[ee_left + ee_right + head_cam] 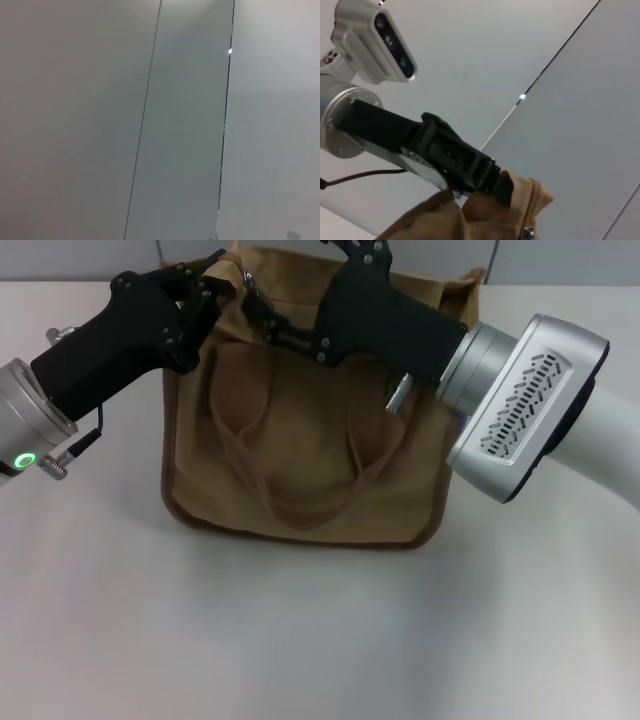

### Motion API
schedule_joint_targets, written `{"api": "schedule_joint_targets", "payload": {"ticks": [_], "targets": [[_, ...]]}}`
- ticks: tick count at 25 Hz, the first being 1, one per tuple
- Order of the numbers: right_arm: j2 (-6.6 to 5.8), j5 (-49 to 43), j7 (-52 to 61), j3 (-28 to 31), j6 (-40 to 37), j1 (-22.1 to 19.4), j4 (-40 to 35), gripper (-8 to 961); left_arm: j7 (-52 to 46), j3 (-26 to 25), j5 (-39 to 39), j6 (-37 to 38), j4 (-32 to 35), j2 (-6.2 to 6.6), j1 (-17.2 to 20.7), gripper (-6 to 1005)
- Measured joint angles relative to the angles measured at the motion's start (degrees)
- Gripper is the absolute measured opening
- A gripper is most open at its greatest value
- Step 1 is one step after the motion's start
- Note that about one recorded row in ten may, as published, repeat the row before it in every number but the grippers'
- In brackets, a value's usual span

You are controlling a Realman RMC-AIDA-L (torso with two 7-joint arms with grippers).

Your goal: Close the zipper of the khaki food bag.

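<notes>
Left gripper (208, 295) jaws clamped on khaki food bag (300, 460) top corner | right gripper (262, 312) beside, jaws unclear

No text, label, brand name, number or sign could be read in any of the three views. The khaki food bag (300, 450) carried no print or tag with letters on its visible cloth. The silver housing (525, 405) on the right arm showed only a pattern of small slots, not characters. The left arm had a small green ring light (24, 460), which was a plain lamp without any symbol. The wall panels (185, 125) in the left wrist view were blank.
</notes>
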Motion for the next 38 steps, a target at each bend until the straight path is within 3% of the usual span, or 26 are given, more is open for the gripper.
{"api": "schedule_joint_targets", "payload": {"ticks": [9,15,31,36,38], "targets": [[0.00,-1.7,-0.5,2.1,0.6,0.0,0.1,768,0.0,0.0,0.0,0.1,-0.3,-0.02,-0.2,41],[0.00,-2.1,-0.7,2.8,0.8,-0.5,0.0,558,0.1,0.0,0.0,0.4,-0.3,-0.03,-0.2,43],[-0.02,-4.6,-1.0,3.3,-1.2,-2.4,-0.2,376,0.1,0.0,0.0,0.5,-0.4,-0.02,-0.2,46],[-0.02,-4.7,-0.3,4.3,-2.7,-2.9,-0.1,223,0.1,0.0,0.0,0.6,-0.5,-0.02,-0.2,47],[-0.02,-4.8,-0.3,4.3,-2.7,-3.0,-0.1,100,0.1,0.0,0.0,0.6,-0.5,-0.02,-0.2,48]]}}
